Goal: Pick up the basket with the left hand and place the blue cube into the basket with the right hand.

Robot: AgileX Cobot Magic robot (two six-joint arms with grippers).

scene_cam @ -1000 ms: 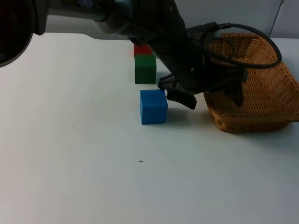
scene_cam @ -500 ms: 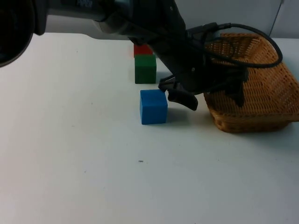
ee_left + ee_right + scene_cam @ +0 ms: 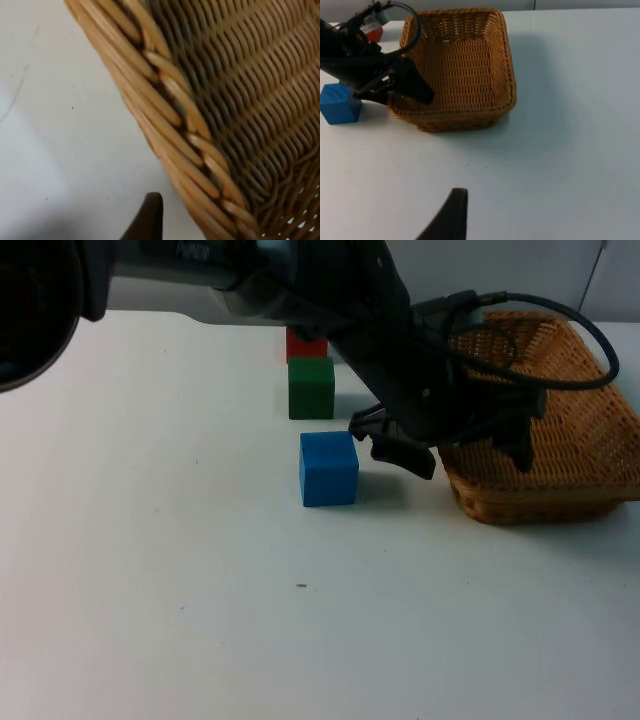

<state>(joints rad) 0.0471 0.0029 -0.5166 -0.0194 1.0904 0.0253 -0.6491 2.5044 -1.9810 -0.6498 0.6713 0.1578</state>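
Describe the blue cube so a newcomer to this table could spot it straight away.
Start at the wicker basket on the white table, where the left pincer straddles the rim nearest the cubes. Beside that rim, past the pincer, sits the blue cube. It is the nearest of three cubes in a row, in front of the green cube and the red cube, and the only blue one.

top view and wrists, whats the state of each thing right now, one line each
woven wicker basket: upright on the white table, nothing visible inside
blue cube: on the table, ungripped, left of the basket
green cube: on the table behind the blue cube
red cube: behind the green cube
left gripper: open, astride the basket's near-left rim
right gripper: waiting above the table
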